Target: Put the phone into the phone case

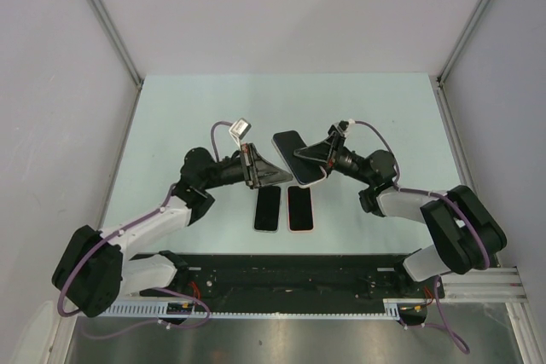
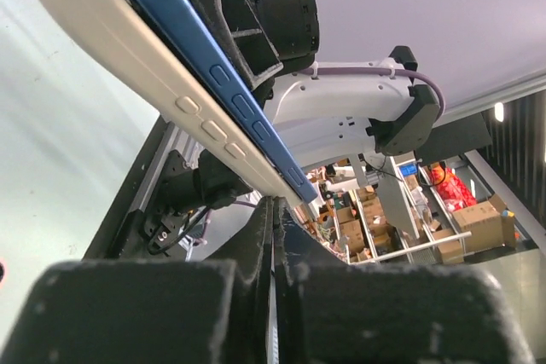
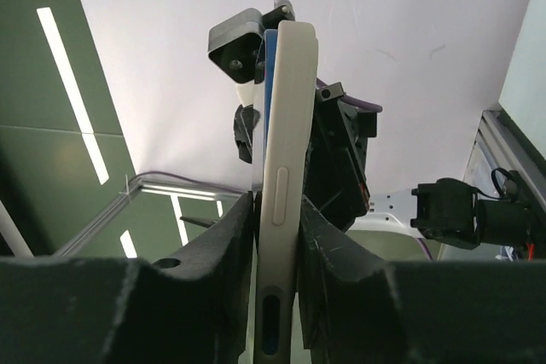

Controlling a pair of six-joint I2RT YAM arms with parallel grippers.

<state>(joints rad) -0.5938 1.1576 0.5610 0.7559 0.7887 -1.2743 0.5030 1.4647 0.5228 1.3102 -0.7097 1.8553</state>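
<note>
1. Above the pale desk (image 1: 179, 117), both arms reach in toward the middle. The left arm (image 1: 145, 228) comes from the left and the right arm (image 1: 426, 210) from the right, and their wrists almost meet.
2. Flat on the desk, just below that meeting point, lie two dark phone-shaped slabs (image 1: 267, 209) side by side. They are phones, lying screen up.
3. The cream phone case (image 3: 286, 125) is held off the desk. The right gripper (image 3: 275, 206) has its jaws clenched across the case's thickness, so the case's long axis runs straight out from them.
4. The blue phone (image 2: 200, 57) lies against the open face of the case, long axis parallel to it. In both wrist views its edge stands proud of the cream rim, so it looks only partly seated.
5. In the overhead view the phone's dark slab (image 1: 288, 140) juts past the case (image 1: 311, 175) toward the far side of the desk.
6. The left gripper (image 2: 275, 210) has its jaws pressed together with nothing between them. Their tips sit at the lower end of the slanting pair, which rises up and away from them.
7. Judging by this, the left arm is the free one and nearer the unseated side. The coming move probably turns on pushing the phone square into the case along that shared axis while the right jaws brace it.
</note>
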